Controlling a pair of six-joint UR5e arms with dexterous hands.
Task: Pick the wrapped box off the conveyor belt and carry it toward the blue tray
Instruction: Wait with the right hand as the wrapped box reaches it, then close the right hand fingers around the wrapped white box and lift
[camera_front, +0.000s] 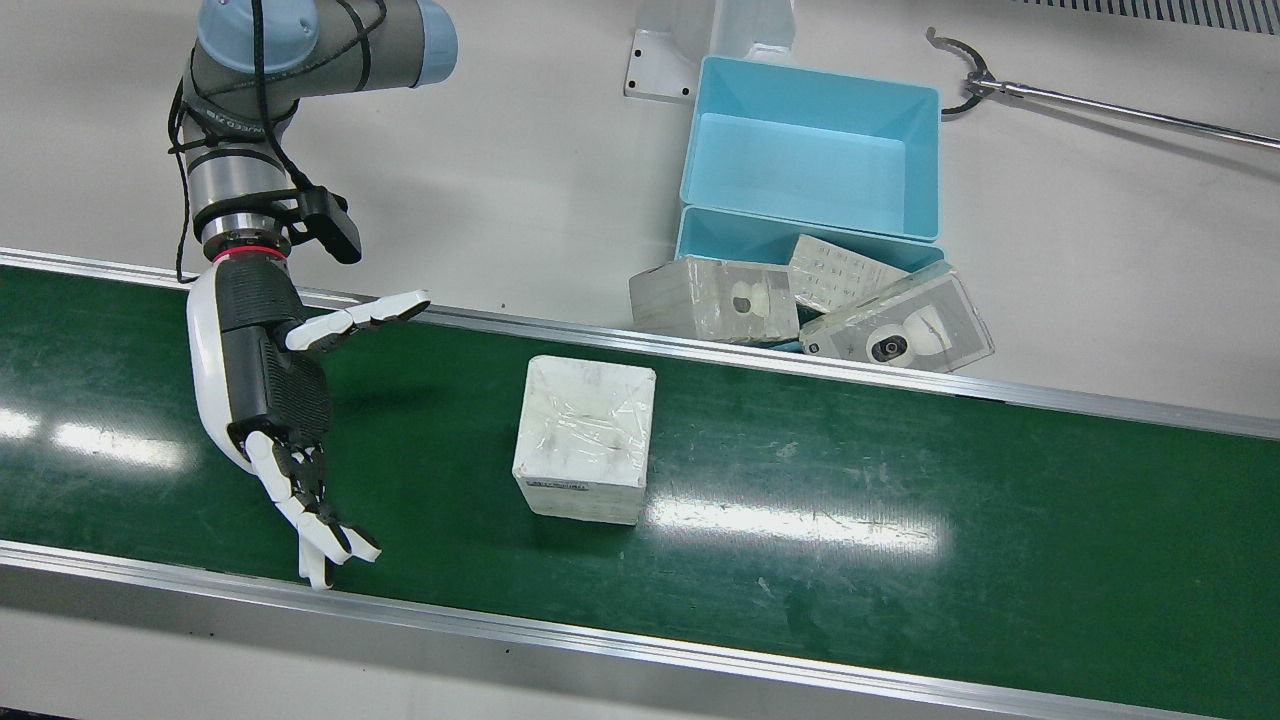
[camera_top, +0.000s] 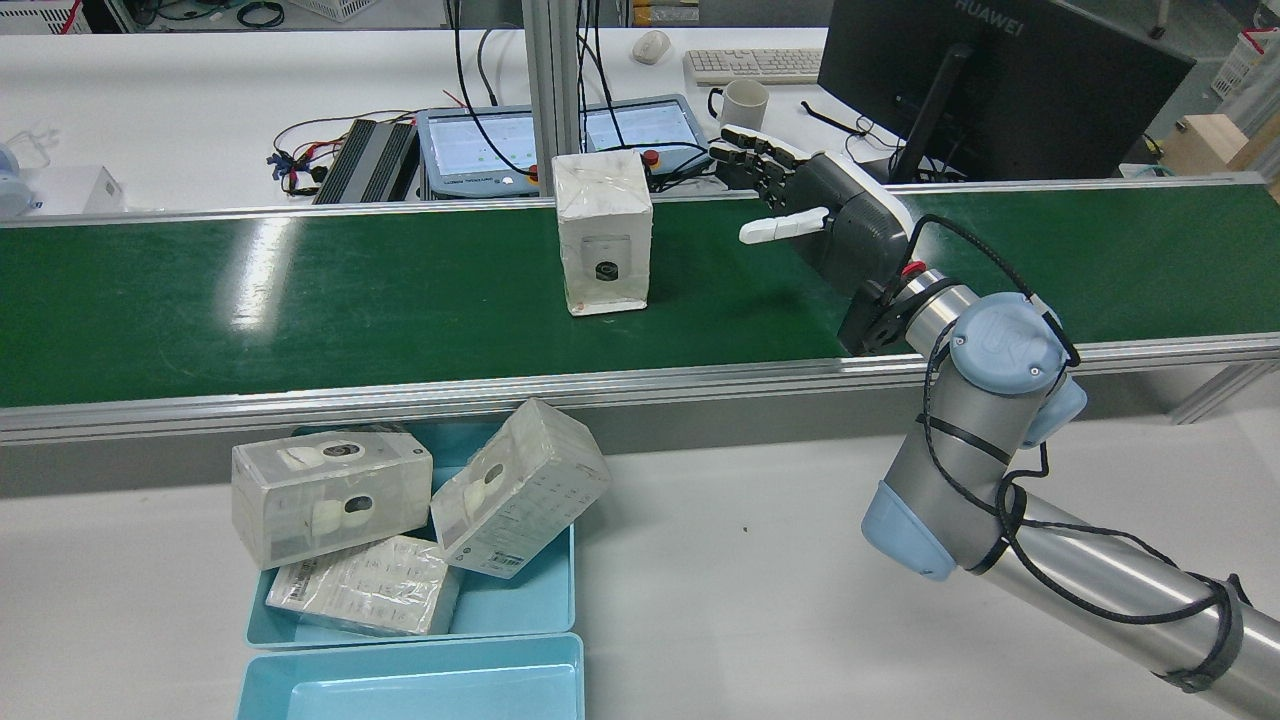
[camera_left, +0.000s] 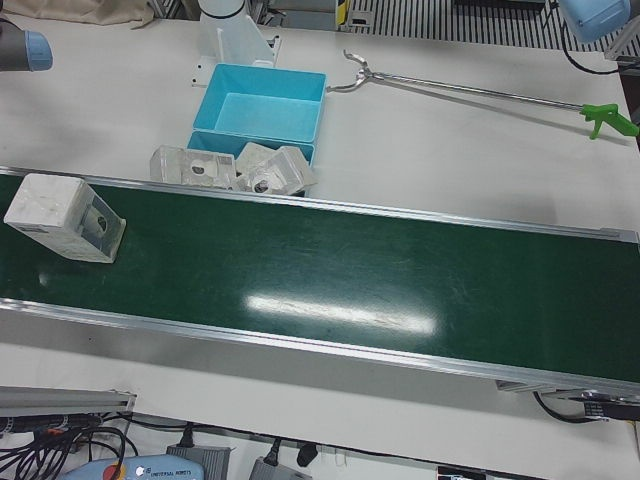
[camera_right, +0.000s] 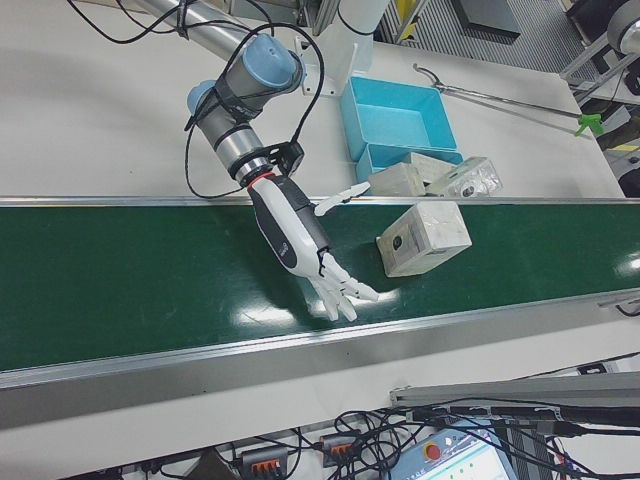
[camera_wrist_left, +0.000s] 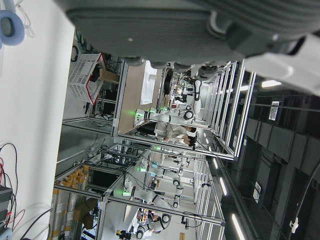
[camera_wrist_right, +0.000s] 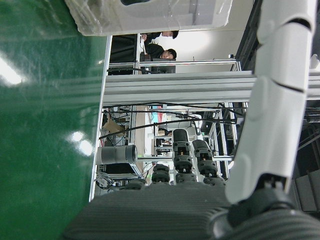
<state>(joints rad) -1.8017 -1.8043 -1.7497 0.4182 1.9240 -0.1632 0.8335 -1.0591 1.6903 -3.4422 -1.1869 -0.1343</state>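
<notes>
The wrapped box (camera_front: 585, 440) is white, film-covered, and stands upright on the green conveyor belt (camera_front: 950, 480). It also shows in the rear view (camera_top: 603, 230), the left-front view (camera_left: 62, 218) and the right-front view (camera_right: 425, 238). My right hand (camera_front: 270, 390) is open above the belt, beside the box and apart from it, palm facing the box; it also shows in the rear view (camera_top: 830, 220) and the right-front view (camera_right: 295, 235). The empty blue tray (camera_front: 800, 80) sits on the table beyond the belt. My left hand (camera_wrist_left: 175, 25) shows only in its own view, pointing out at the room and holding nothing.
A second blue tray (camera_top: 500, 610) next to the belt holds three wrapped boxes (camera_front: 715, 300), some leaning over its rim. A long reacher tool (camera_front: 1100, 105) lies on the table past the trays. Aluminium rails edge the belt (camera_front: 700, 350).
</notes>
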